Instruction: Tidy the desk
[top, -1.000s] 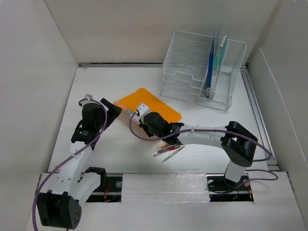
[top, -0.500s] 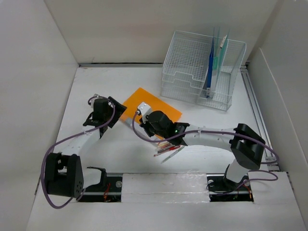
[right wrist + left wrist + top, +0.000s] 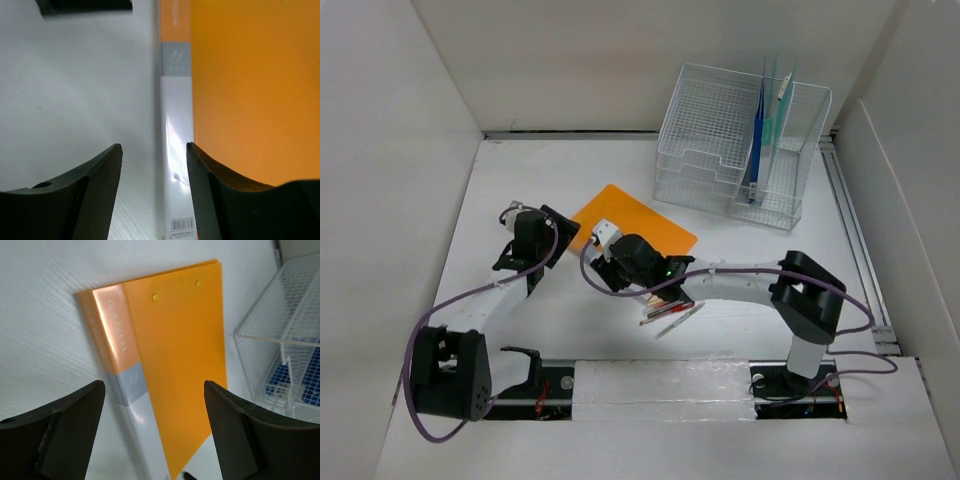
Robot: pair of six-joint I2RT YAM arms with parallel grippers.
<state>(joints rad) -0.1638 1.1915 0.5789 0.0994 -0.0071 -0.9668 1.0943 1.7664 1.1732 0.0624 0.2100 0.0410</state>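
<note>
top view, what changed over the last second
The left arm folded down low, bringing the open left gripper to the orange folder's corner. The right gripper, also open, slid slightly left along the folder's edge. Nothing was grasped. The folder, pens and wire rack stayed put.

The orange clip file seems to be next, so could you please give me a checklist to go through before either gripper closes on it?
1. Left gripper open: ok, jaws wide apart and empty.
2. Right gripper open: ok, empty.
3. Orange clip file closed and flat on the desk: ok.
4. File's spine edge inside the right gripper's gap: ok, but off-centre, near one jaw.
5. Jaw height against the file: not yet, both still above it, by how much I cannot tell.
6. Grippers apart from each other: ok, though close together at the file's near corner.
</note>
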